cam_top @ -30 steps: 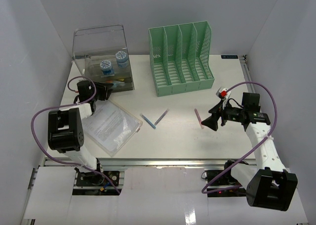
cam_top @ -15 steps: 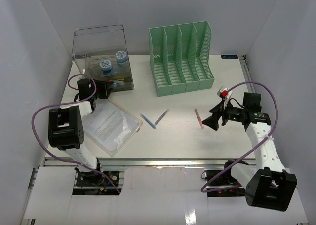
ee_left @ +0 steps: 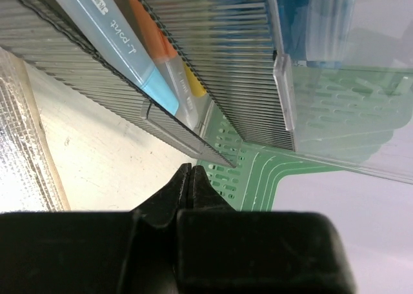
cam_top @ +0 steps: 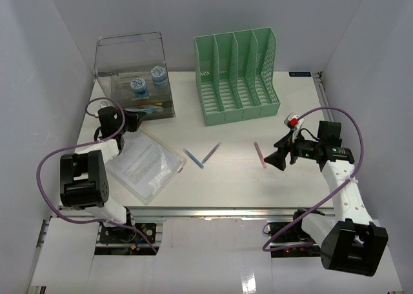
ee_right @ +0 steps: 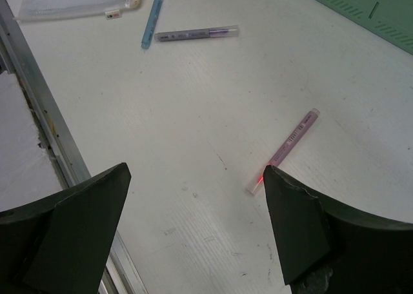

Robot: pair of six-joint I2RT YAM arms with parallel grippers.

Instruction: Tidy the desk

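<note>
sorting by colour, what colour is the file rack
The file rack is mint green, clearest in the top view.

- The left arm (cam_top: 84, 178) has white links, blocky black joint housings and a looping purple cable (cam_top: 45, 157).
- The right arm (cam_top: 345, 197) matches it, with its own purple cable (cam_top: 335, 109) and a red-and-white knob (cam_top: 292, 120).
- The left end effector (ee_left: 190, 171) is matte black.
- The right end effector (ee_right: 195, 178) has black, wedge-shaped fingers (ee_right: 84, 223).

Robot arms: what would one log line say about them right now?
left gripper: shut, empty, by clear drawer box | right gripper: open, near pink pen | desk: blue pen, purple pen loose
</note>
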